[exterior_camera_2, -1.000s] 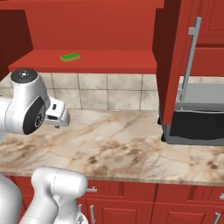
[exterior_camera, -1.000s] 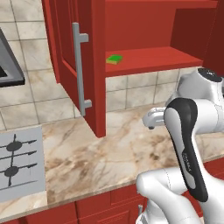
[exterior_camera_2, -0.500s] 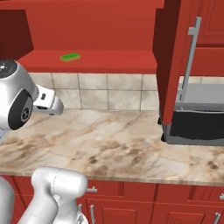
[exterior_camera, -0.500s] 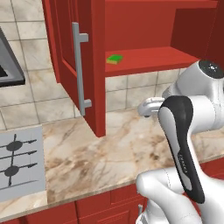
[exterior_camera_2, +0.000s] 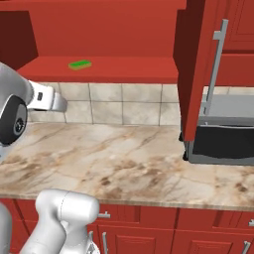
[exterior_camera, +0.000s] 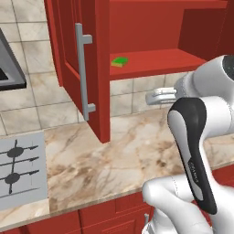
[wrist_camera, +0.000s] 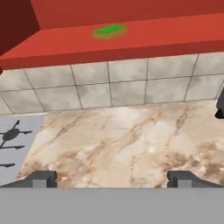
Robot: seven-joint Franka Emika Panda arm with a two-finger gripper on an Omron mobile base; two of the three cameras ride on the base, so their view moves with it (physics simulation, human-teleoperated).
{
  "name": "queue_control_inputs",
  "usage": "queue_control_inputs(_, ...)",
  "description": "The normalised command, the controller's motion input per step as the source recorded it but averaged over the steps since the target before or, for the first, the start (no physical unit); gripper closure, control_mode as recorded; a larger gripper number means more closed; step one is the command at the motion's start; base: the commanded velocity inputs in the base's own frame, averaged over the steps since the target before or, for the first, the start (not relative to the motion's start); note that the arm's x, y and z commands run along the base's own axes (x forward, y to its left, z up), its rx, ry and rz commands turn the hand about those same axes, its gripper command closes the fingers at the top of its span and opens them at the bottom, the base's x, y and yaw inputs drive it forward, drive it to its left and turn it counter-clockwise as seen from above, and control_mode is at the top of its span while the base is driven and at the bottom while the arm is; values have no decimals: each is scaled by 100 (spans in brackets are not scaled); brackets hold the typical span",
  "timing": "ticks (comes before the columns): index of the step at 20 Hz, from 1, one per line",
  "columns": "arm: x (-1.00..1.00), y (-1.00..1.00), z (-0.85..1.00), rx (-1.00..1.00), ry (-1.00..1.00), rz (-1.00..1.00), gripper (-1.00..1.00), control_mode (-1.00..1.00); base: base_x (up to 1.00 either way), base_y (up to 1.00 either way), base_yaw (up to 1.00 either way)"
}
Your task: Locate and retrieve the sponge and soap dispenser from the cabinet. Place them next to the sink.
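The fingers (wrist_camera: pixel 113 178) stand wide apart and hold nothing; one tip (wrist_camera: pixel 40 178) shows at 7 o'clock in the hand view and the other at 5 o'clock, both above bare marble. The worktop (wrist_camera: pixel 127 140) between and beyond them is unobstructed up to the tiled wall (wrist_camera: pixel 109 87).

At 12 o'clock in the hand view the sponge (wrist_camera: pixel 110 31) lies flat on the red shelf (wrist_camera: pixel 144 37) of the cabinet (exterior_camera: pixel 151 32), set back from the shelf's front edge and well apart from the fingers. In the left base view the sponge (exterior_camera: pixel 119 62) sits toward the left end of the shelf, near the open door (exterior_camera: pixel 84 68). In the right base view the sponge (exterior_camera_2: pixel 80 64) lies at 11 o'clock, with bare shelf around it on every side.

The open door hangs edge-on over the worktop, its long grey bar handle (exterior_camera: pixel 82 73) facing out. At 9 o'clock in the hand view a grey hob (wrist_camera: pixel 15 144) meets the worktop's left edge. In the right base view a second red door (exterior_camera_2: pixel 198 69) with a handle stands open at 2 o'clock, and a dark appliance (exterior_camera_2: pixel 223 134) sits beneath it at the worktop's right end.
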Motion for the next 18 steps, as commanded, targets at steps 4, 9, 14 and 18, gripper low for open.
queue_control_inputs(4,10,0,55,0,-14,0,-100,-100,0,0,0)
queue_control_inputs(9,30,0,39,0,-10,0,-100,-100,0,0,0)
queue_control_inputs(14,36,1,24,-3,-2,-7,-100,-100,0,0,0)
queue_control_inputs(18,24,4,15,-2,-2,-4,-100,-100,0,0,0)
